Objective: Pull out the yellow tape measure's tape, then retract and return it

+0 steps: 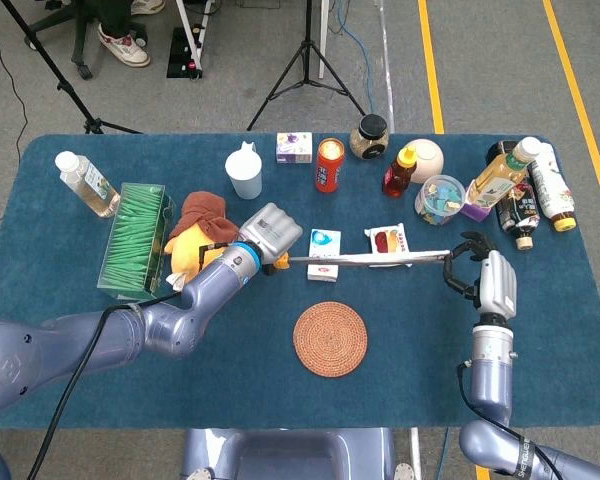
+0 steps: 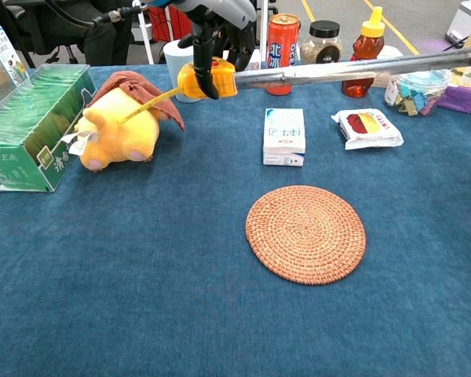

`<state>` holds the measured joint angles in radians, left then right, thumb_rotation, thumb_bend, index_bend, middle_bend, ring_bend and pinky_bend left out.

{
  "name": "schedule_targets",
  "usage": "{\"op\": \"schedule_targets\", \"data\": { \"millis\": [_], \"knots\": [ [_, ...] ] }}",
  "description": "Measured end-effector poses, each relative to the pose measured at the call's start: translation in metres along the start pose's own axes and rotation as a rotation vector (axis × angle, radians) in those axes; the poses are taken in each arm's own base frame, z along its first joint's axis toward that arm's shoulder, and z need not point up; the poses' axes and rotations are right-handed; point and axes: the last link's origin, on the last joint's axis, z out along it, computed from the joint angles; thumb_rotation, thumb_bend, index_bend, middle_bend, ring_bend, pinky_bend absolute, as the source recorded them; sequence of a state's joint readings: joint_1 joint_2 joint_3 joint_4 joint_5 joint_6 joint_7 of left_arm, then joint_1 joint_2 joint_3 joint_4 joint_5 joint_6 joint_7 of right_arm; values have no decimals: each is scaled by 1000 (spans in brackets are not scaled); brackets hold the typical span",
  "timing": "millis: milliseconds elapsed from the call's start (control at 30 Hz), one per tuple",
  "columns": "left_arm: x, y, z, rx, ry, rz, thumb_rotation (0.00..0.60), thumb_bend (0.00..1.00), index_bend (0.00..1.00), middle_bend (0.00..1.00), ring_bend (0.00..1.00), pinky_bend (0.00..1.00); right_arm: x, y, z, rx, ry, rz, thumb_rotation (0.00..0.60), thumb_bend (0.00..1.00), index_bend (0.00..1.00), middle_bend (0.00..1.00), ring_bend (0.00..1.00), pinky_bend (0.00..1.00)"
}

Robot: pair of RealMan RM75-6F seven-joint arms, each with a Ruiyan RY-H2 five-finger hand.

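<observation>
Right hand (image 1: 488, 282) outside chest view.

Both views were evenly and brightly lit by diffuse overhead light. Shadows on the blue table (image 1: 70, 400) were soft and short, falling close beneath each item. The extended tape (image 2: 353, 71) showed a pale sheen along its length in the chest view. Focus was sharp in both views; the chest view softened slightly toward the table's far edge.

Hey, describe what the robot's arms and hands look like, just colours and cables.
Both arms are glossy grey-blue tubes. The left robot hand is silver-grey with a bright blue wrist ring and a black cable along its arm. The right robot hand has a silver back and black fingers.
</observation>
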<state>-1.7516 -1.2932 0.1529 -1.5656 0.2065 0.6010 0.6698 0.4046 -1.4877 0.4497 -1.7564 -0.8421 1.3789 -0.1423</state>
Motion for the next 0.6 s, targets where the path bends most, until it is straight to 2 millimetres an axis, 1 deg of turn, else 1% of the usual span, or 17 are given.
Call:
{"op": "schedule_targets", "data": {
  "millis": [600],
  "knots": [
    [-9, -29, -15, 52, -34, 9, 600, 436, 676, 552, 496, 626, 12, 10, 6, -30, 29, 1, 555, 639, 586, 267, 225, 317]
  ]
}}
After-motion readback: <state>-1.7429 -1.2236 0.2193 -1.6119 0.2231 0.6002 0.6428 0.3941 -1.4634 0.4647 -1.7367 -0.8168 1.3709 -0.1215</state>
